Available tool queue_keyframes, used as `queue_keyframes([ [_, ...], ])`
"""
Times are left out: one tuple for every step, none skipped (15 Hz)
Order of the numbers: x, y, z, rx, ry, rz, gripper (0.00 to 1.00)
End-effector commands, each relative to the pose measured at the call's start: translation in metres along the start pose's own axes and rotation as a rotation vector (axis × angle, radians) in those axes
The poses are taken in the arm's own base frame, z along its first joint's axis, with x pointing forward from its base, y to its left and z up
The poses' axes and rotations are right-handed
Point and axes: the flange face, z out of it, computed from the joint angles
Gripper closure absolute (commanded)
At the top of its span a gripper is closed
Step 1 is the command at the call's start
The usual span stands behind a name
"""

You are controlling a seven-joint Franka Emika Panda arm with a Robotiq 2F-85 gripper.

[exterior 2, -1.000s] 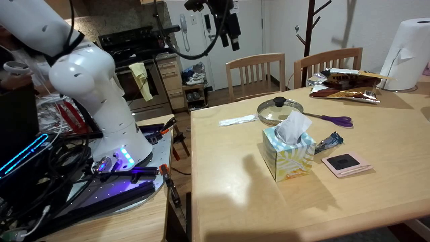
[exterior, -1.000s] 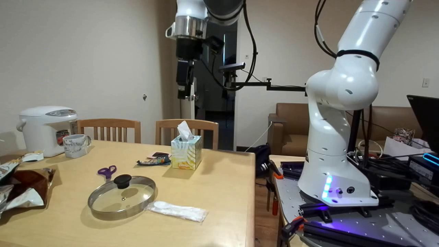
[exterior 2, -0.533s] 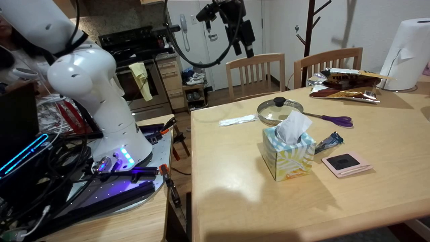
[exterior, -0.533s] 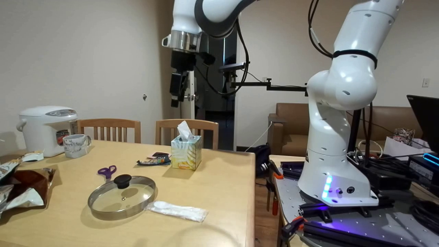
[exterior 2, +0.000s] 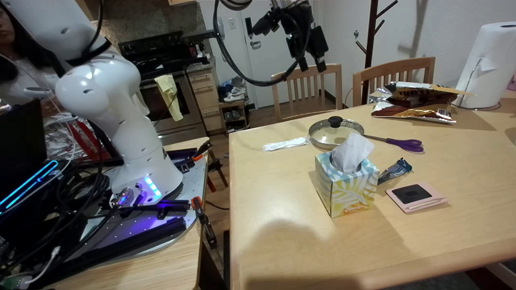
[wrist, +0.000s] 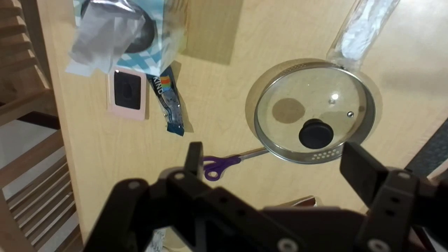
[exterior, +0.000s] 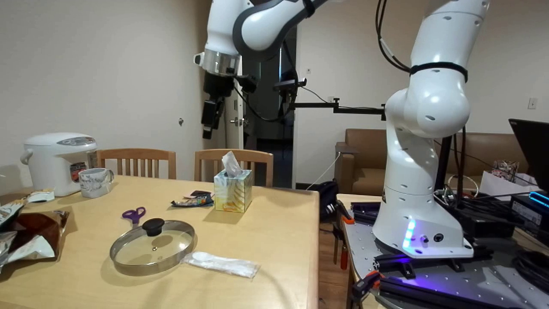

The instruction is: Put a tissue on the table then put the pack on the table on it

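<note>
Gripper point(wrist: 274, 161) is wide, fingers point(wrist: 193, 159) well apart, up above the tabletop point(exterior 2: 274, 185). Tissue point(exterior 2: 353, 152) pokes up from the opening of the box point(exterior 2: 346, 197), well apart from the gripper; in the wrist view it sits upper left, beyond the fingers. Pack point(exterior: 223, 264) lies flat on the tabletop, one end at the rim of the lid point(exterior: 152, 252), also well apart from the gripper. Mug point(exterior: 94, 182) stands upright; inside can't be seen. Arm point(exterior: 261, 32) reaches out over the tabletop, wrist bent down, gripper tilted off vertical in both exterior views.
</note>
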Motion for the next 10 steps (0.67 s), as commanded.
queue_keyframes([
  [0.020,0.007,0.010,-0.029,0.059,-0.044,0.00],
  [0.023,0.009,0.014,-0.038,0.069,-0.058,0.00],
  [0.026,0.012,0.017,-0.048,0.075,-0.066,0.00],
  [0.029,0.018,0.018,-0.059,0.084,-0.056,0.00],
  [0.032,0.023,0.021,-0.069,0.088,-0.044,0.00],
  [0.035,0.029,0.022,-0.075,0.089,-0.022,0.00],
  [0.037,0.036,0.024,-0.075,0.084,0.000,0.00],
  [0.041,0.044,0.024,-0.087,0.087,0.026,0.00],
  [0.044,0.052,0.026,-0.089,0.078,0.058,0.00],
  [0.047,0.060,0.030,-0.092,0.066,0.097,0.00],
])
